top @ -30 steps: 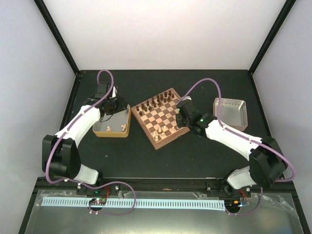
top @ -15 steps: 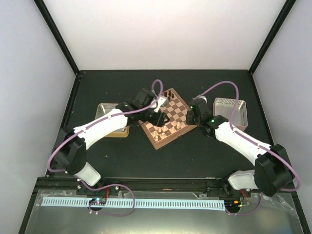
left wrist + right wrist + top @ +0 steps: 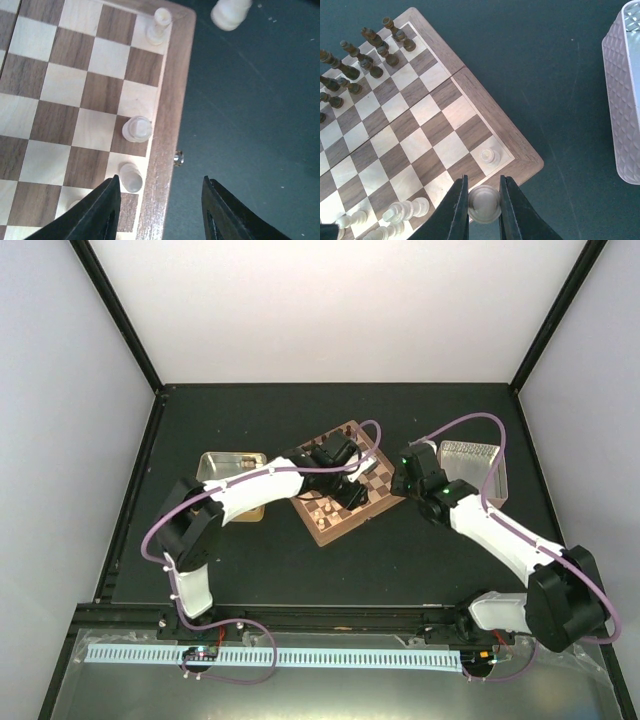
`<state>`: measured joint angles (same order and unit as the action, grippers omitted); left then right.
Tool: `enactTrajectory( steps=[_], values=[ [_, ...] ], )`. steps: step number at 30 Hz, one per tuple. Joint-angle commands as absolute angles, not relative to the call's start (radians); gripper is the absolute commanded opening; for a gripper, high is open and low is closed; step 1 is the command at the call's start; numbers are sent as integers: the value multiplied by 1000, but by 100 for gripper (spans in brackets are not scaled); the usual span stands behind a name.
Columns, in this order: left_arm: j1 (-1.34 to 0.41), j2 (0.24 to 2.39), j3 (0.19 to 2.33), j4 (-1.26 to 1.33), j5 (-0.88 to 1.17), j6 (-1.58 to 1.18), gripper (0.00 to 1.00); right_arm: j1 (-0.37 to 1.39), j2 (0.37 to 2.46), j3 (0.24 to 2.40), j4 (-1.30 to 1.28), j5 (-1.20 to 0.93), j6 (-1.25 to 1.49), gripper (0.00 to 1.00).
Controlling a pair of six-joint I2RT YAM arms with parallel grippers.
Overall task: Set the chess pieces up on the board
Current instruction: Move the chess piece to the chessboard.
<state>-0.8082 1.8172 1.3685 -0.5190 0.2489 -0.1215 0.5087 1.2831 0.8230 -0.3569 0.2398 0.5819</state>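
Observation:
The board point(image 3: 328, 524) lies at the table's middle, partly under my left arm. Dark pieces point(image 3: 367, 62) stand in rows at its far side and cream pieces point(image 3: 402, 210) along its near side. One cream piece point(image 3: 489, 156) stands on the corner square. My right gripper point(image 3: 484, 204) is shut on a cream piece point(image 3: 484, 205), held just off the board's right corner point(image 3: 402, 490). My left gripper point(image 3: 160, 200) is open and empty over the board's rim point(image 3: 167, 150), beside two cream pieces point(image 3: 137, 129). It shows over the board's right side in the top view point(image 3: 360, 480).
A tan tray point(image 3: 222, 466) sits left of the board, partly hidden by my left arm. A pale plastic basket point(image 3: 478, 466) stands to the right and also shows in the right wrist view point(image 3: 625, 100). Dark table surface surrounds the board.
My left arm swung from over the tan tray across the board to its right edge. My right gripper drew back from the board's right side toward the corner, still gripping the cream piece.

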Motion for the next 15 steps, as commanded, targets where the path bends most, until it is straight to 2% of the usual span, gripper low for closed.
enactTrajectory(
  steps=[1,15],
  values=[
    [-825,1870,1430,-588,176,-89,43,500,1254,813,-333,245,588,5],
    [-831,1958,1472,-621,135,-77,23,499,1247,811,-337,250,581,5]
  ],
)
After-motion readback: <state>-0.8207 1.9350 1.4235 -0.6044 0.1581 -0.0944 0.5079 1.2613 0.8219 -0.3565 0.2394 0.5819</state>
